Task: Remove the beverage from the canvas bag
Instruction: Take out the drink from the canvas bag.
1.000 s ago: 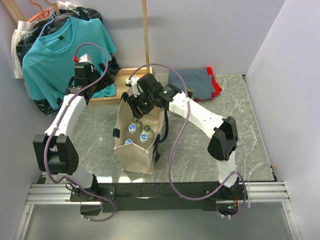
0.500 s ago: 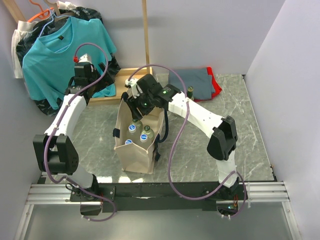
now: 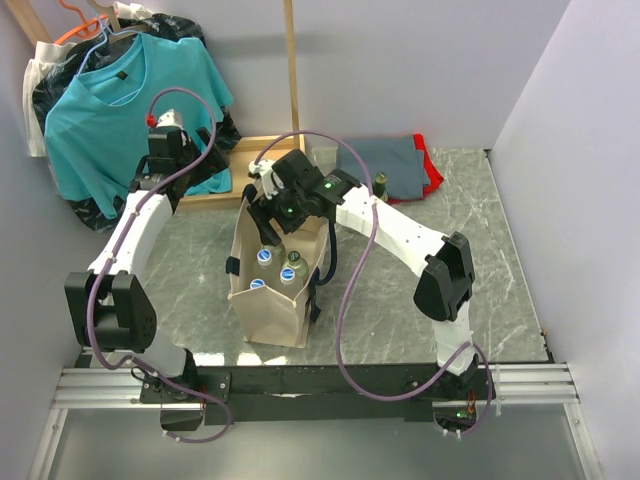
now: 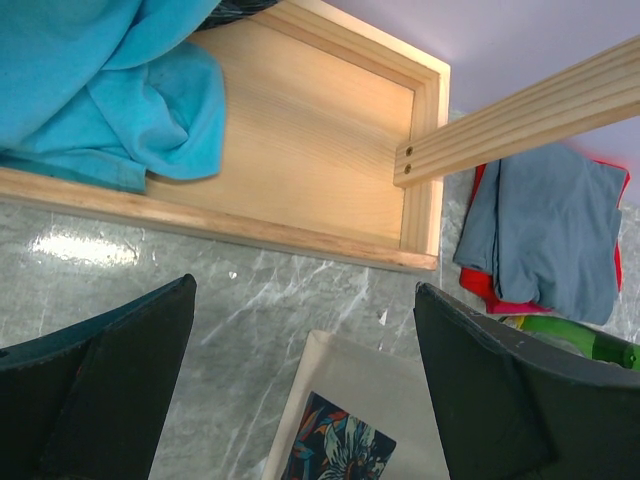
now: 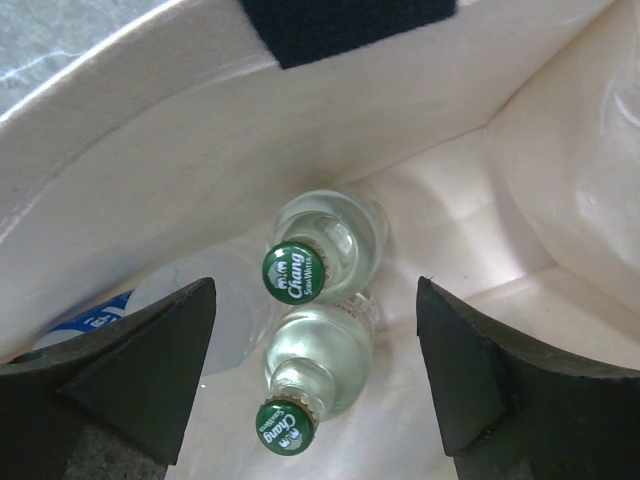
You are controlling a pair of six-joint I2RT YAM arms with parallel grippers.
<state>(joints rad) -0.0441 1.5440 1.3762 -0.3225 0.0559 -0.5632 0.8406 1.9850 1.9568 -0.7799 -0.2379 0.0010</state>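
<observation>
While the right gripper hangs wide open in the mouth of the canvas bag, two green-capped beverage bottles inside beneath it, untouched, bag standing mid-tabletop, left gripper also wide, holding nothing, near a wooden tray

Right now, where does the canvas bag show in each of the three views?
Top external: the canvas bag stands upright at the table's centre, mouth open.
Left wrist: a beige corner at bottom centre, probably the bag.
Right wrist: its pale inner wall fills the frame.
Shared landmark: the green-capped bottles inside it, in the top and right wrist views.
</observation>
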